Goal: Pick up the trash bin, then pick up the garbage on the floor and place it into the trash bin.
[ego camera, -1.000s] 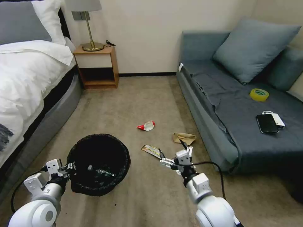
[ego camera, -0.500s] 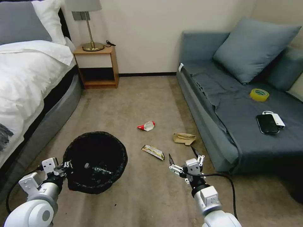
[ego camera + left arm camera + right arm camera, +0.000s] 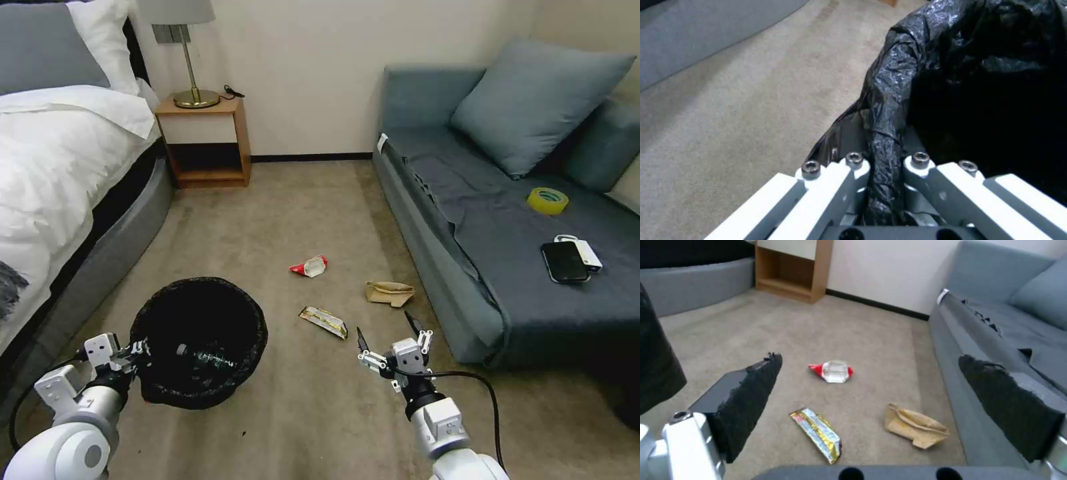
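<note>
On the carpet betw. bed and sofa, the right claw (image 3: 390, 338) has pulled back from over the snack wrapper (image 3: 323, 321) since a sec ago; it's now near it on the sofa side, jaws wide apart and empty, so prob. lining up a fresh grab. Left claw (image 3: 137, 349) stays clamped on the rim of the trash bin (image 3: 199, 340), glossy black liner bunched betw. its fingers. A bottle (image 3: 207, 361) lies inside. Brown paper piece (image 3: 389, 292) and red-and-white packet (image 3: 309, 266) lie beyond the wrapper.
</note>
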{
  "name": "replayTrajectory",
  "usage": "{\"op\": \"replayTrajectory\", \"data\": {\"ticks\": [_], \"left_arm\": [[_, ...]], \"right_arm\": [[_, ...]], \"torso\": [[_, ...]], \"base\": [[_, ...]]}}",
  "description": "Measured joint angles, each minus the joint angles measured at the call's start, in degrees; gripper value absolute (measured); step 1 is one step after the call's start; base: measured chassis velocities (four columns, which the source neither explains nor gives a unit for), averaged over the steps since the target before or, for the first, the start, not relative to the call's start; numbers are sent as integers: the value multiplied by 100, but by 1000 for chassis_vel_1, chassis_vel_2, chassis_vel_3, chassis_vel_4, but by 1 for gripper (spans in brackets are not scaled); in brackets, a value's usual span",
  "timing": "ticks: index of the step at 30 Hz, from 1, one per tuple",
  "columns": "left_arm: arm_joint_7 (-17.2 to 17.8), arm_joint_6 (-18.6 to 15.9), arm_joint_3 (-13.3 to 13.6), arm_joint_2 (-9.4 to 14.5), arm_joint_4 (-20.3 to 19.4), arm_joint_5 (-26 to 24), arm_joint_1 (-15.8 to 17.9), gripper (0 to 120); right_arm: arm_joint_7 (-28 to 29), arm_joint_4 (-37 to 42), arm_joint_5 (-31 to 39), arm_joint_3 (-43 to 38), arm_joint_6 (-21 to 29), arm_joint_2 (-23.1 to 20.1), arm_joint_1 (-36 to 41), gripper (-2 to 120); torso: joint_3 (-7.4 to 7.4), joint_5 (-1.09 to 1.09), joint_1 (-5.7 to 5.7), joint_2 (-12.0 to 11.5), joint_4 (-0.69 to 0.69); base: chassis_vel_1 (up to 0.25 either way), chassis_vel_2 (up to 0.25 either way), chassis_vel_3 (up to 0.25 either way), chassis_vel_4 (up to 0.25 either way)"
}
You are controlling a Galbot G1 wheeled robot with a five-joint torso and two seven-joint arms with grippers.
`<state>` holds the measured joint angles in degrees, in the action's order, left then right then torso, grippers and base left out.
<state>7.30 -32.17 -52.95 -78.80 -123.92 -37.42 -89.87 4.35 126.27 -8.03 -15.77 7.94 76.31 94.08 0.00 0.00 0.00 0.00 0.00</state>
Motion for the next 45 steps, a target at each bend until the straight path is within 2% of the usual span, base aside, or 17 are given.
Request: {"op": "replayTrajectory", "data": {"ticks": [14,45], "left_arm": [[-12,14,-84,-13,19,-48,-24,3],[-8,21,-126,7,79,-79,13,3]], "right_arm": [[-79,-54,92,4,-48,-12,-14,100],[-84,-196,207,93,-34,-90,-152,100]], "torso": [[-1,0,0,0,0],[0,0,0,0,0]], "base": [[-16,16,20,-14],[-143,146,136,-146]]}}
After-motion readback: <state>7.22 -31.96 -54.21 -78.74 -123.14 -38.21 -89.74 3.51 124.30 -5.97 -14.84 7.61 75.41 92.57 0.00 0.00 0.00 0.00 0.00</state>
